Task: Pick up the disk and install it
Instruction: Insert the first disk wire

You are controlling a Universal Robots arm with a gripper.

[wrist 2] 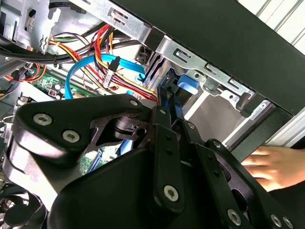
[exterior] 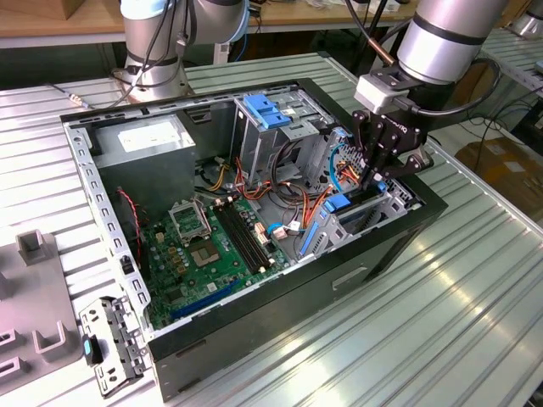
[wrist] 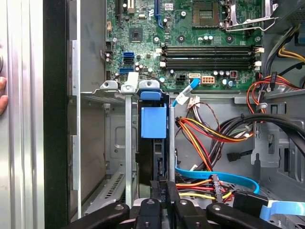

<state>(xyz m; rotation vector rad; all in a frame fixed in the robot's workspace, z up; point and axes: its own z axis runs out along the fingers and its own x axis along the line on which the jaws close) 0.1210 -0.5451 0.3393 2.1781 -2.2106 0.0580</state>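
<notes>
Black steel walled the open computer case (exterior: 280, 292), which lay on its side on a ribbed metal table (exterior: 441, 322). Inside it the green motherboard (exterior: 208, 250) covered the floor, with the grey power-supply box (exterior: 148, 144) in the corner nearest the arm's base and a metal drive cage topped by a blue latch (exterior: 267, 110) near the case's middle. Red, yellow and orange wires ran between cage and board, and a light-blue flat cable (wrist: 217, 174) curved past them.

At the case's corner on the exterior view's right, the gripper (exterior: 379, 174) hung down into the drive bay. Its black fingers (wrist: 164, 198) were closed together on the upper edge of the disk (wrist: 153, 143), which stood on edge in a narrow slot of the silver bay bracket (wrist: 112, 88), its dark body going down into the slot and its light-blue plastic rail (wrist: 154, 121) facing the first wrist view. In the second wrist view another blue tab (wrist 2: 187, 82) showed just past the linkage, seated between the bracket's metal tabs.

Outside the case's black wall, a person's hand (wrist 2: 271, 164) rested on the table beside that corner. A loose grey bracket (exterior: 110, 343) lay on the table beside the case's near corner in the exterior view.
</notes>
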